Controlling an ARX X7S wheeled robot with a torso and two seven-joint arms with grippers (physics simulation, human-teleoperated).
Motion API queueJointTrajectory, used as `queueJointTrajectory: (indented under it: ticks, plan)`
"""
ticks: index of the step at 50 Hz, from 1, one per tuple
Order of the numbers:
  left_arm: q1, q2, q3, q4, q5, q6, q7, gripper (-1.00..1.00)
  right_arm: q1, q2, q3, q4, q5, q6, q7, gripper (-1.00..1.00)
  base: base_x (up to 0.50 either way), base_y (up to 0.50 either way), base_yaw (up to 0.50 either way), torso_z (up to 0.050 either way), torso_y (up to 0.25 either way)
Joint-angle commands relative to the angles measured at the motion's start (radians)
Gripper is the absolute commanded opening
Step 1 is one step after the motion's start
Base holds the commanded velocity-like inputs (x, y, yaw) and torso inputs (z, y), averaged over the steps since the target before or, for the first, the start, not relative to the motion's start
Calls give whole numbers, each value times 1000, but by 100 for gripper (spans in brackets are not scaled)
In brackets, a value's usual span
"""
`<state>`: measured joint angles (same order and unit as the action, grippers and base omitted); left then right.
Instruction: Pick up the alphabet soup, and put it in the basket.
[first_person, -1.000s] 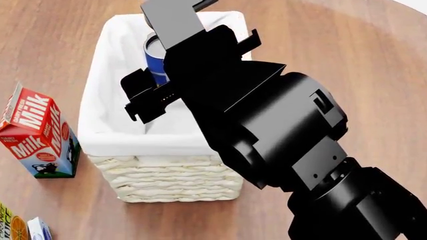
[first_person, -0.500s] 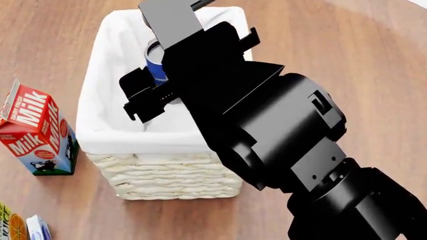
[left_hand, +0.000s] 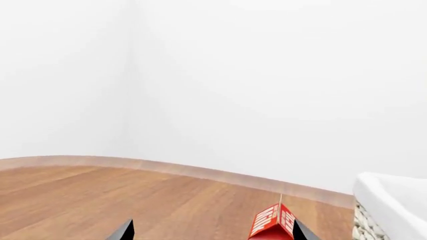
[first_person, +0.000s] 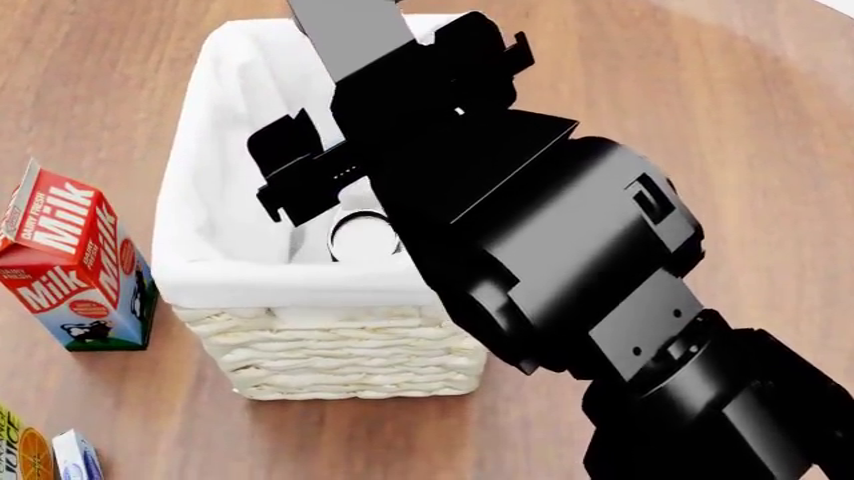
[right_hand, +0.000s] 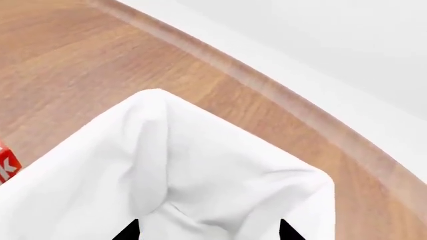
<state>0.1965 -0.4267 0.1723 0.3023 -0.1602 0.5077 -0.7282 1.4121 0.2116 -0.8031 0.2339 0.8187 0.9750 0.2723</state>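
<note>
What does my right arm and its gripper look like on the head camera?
The right arm is all matte black: blocky angular housings near the wrist, rounded cylindrical joints lower down, no visible cables or markings. A flat grey plate caps the right gripper end. Its fingertips show as black wedges.

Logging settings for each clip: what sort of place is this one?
Seemingly a bare simulated room, not a real kitchen: a wood-grain floor meeting blank white walls, with groceries such as a milk carton set around a lined wicker basket.
</note>
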Motion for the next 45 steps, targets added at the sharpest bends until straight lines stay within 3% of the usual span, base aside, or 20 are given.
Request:
queueJointTrajectory:
  ticks: [1, 14, 22, 27, 33, 40, 45]
  plan:
    - [0, -1, 0, 2, 2, -3, -2, 100, 6, 44, 37, -89, 23, 13, 37, 100, 0, 0, 0, 0, 0]
    - [5, -2, -8, 3, 3, 1, -10, 100, 45, 236, 207, -447, 170, 120, 158, 100, 0, 0, 0, 0, 0]
    - [8, -3, -9, 7, 7, -1, -13, 100, -75, 411, 336, -625, 218, 61, 196, 100, 0, 0, 0, 0, 0]
    - [12, -4, -17, 9, 8, 1, -19, 100, -333, 572, 467, -813, 145, -144, 231, 100, 0, 0, 0, 0, 0]
    - [9, -2, -20, 1, 8, 3, -23, 100, -814, 703, 623, -958, -20, -466, 256, 100, 0, 0, 0, 0, 0]
    - [8, -3, -27, -12, -2, 13, -24, 100, -1369, 653, 777, -1012, -306, -900, 295, 100, 0, 0, 0, 0, 0]
    - [2, 1, -26, -17, -4, 11, -26, 100, -1558, 501, 856, -945, -502, -1167, 354, 100, 0, 0, 0, 0, 0]
